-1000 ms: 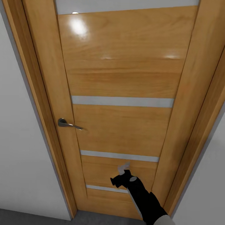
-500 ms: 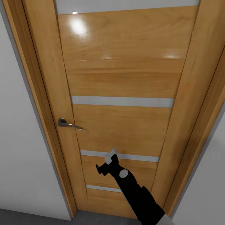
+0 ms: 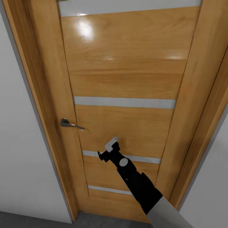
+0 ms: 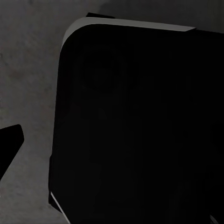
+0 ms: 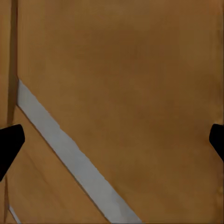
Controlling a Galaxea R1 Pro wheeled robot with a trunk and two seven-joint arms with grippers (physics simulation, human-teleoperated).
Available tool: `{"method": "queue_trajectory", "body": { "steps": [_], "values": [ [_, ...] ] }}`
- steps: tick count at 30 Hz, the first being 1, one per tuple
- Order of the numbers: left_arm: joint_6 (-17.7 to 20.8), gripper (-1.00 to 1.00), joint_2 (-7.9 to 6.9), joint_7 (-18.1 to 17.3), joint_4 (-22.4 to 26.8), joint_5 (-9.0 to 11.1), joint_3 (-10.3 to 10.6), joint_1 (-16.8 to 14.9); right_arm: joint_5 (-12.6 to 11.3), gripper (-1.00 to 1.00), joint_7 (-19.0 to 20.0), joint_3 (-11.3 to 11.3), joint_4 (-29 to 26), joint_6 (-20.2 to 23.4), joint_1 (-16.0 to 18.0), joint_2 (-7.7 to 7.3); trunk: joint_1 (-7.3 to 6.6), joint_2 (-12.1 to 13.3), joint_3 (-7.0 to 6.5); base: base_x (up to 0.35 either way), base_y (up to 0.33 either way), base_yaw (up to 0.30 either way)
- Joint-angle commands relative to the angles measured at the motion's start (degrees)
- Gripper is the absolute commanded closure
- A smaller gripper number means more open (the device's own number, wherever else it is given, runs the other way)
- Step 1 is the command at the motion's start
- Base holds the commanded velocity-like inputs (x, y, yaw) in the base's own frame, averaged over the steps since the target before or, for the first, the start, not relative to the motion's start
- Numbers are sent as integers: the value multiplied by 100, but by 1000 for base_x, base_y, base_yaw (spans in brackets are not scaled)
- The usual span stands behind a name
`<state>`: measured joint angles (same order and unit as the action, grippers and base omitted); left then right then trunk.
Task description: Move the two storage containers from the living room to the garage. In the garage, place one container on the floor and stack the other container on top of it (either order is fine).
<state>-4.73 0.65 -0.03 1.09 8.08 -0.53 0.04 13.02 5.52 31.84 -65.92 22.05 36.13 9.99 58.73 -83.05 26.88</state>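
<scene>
A slightly open wooden door (image 3: 126, 82) with pale horizontal strips is facing the robot, its metal handle (image 3: 70, 124) sitting at nine o'clock. The right claw (image 3: 109, 148) is reaching up from five o'clock toward the door's lower middle panel; in the right wrist view its fingers (image 5: 9, 142) are standing wide apart, holding nothing. The left claw's fingertip (image 4: 10, 140) is hanging over grey floor (image 4: 28, 56) beside a dark robot part (image 4: 140, 126); I cannot tell its opening.

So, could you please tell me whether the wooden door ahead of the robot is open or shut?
Slightly open, it seems: the door has moved back from its frame, with more of the jamb showing along the handle side.
</scene>
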Motion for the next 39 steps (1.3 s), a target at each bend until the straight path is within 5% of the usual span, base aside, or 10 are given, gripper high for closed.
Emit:
{"method": "queue_trajectory", "body": {
  "steps": [1, 2, 4, 22, 28, 39],
  "values": [
    [-11, -100, 3, -2, 5, 45, -1, -1, 179, -100, -101, -11, 213, -56, 148, 1, 0, -3, 5, 0, 0, 0],
    [-11, -100, -2, -5, 5, 45, 0, 2, 351, -100, -592, 88, 712, -371, 411, 1, 0, -3, 5, 0, 0, 0],
    [-11, -100, -3, -6, 5, 45, 0, 3, 381, -100, -682, 187, 801, -444, 445, 1, 0, -3, 5, 0, 0, 0],
    [-2, -100, -4, -6, 5, 45, 1, 1, 386, -100, -1068, 279, 996, -442, 474, 1, 0, -3, 5, 185, 0, 0],
    [-2, -100, -3, -6, 1, 45, 2, 3, 781, -100, -1186, 272, 1324, -452, 567, 1, 0, -3, 5, 232, 0, 0],
    [-2, -100, -3, -6, 5, 45, 2, -2, 833, -100, -1318, 233, 1933, -494, 803, 1, 0, -3, 5, 223, 0, 0]
  ]
}}
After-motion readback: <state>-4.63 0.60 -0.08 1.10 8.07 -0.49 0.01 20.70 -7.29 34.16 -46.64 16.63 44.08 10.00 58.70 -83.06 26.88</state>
